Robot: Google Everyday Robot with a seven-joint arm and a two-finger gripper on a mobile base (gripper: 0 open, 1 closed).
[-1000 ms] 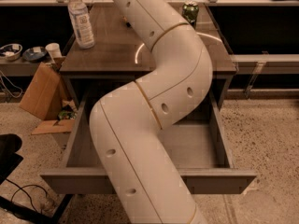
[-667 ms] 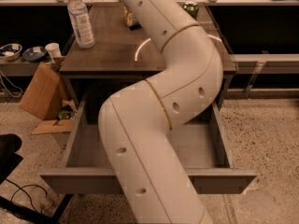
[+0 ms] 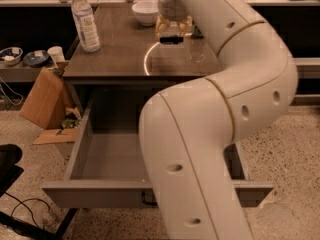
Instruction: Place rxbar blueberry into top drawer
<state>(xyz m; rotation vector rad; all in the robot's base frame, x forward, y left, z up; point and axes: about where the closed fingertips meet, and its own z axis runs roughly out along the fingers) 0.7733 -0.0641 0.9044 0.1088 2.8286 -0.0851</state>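
The top drawer [image 3: 107, 156] is pulled open below the counter; its grey interior shows on the left, and my arm hides its right half. My gripper [image 3: 172, 34] hangs over the middle back of the wooden counter [image 3: 115, 59], above and behind the drawer. A small dark flat piece, the rxbar blueberry [image 3: 171, 40], sits between the yellowish fingers [image 3: 161, 26]. The gripper looks shut on it, just above the counter top.
A water bottle [image 3: 85, 21] stands at the counter's left. A white bowl [image 3: 145, 11] is at the back, and a green can [image 3: 198, 33] stands right of the gripper, partly hidden. A cardboard box [image 3: 44, 100] leans on the floor to the left. My arm's elbow [image 3: 200, 149] covers part of the drawer front.
The arm has swung right. The gripper, hidden behind the arm a second ago, now shows over the counter's middle with the dark bar in it.
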